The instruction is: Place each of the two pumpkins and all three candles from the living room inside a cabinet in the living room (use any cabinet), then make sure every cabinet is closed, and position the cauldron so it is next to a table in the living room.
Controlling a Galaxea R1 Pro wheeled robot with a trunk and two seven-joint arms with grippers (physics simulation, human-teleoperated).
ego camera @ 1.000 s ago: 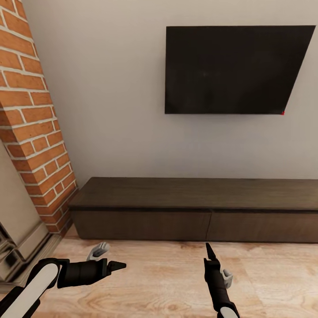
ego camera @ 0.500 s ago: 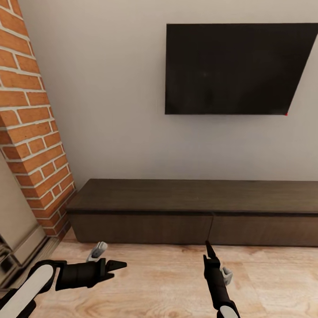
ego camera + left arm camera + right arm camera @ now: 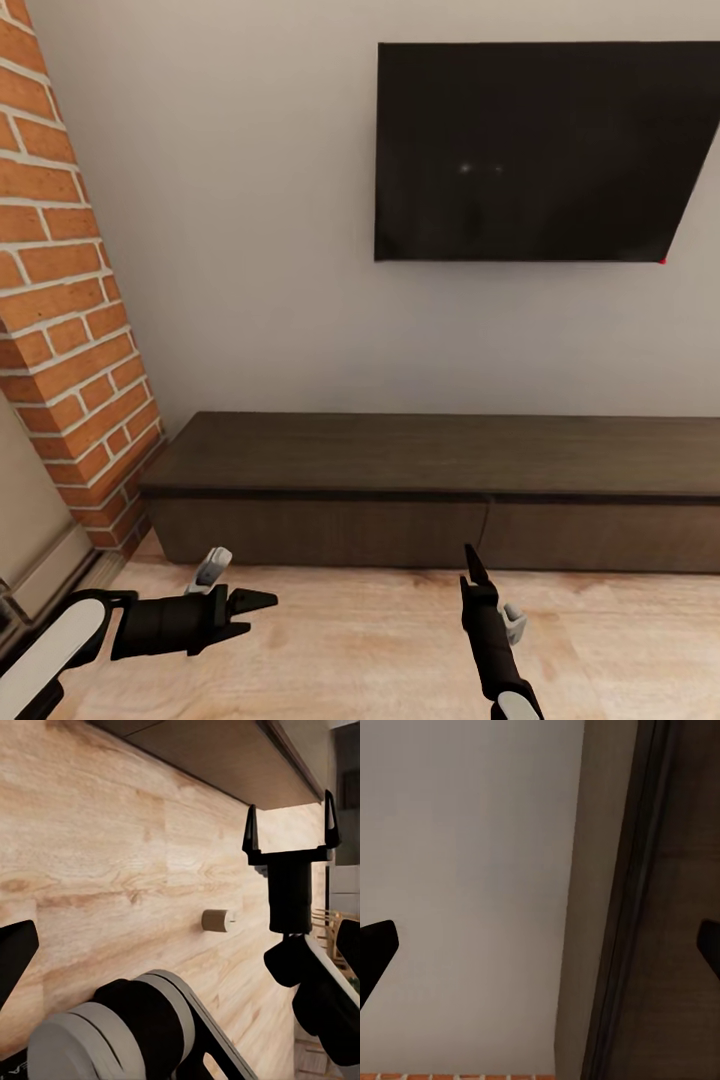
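- My head view has shifted, so the cabinet [image 3: 430, 490] sits lower; drawers shut.
- Left gripper [image 3: 262, 606] and right gripper [image 3: 289, 821] both spread, empty.
- A candle [image 3: 217, 920] stands on the floor; the cabinet's right end is cut off.

Cabinet [image 3: 440, 490] runs along the back wall [image 3: 250, 250], on the floor [image 3: 350, 650]. TV [image 3: 530, 150] hangs on the wall above the cabinet's right part. Brick column [image 3: 70, 300] stands left of the cabinet, its base touching the cabinet's left end. Left hand [image 3: 255, 603] and right hand [image 3: 472, 565] hover over the floor before the cabinet. One candle [image 3: 217, 920] stands upright on the floor.
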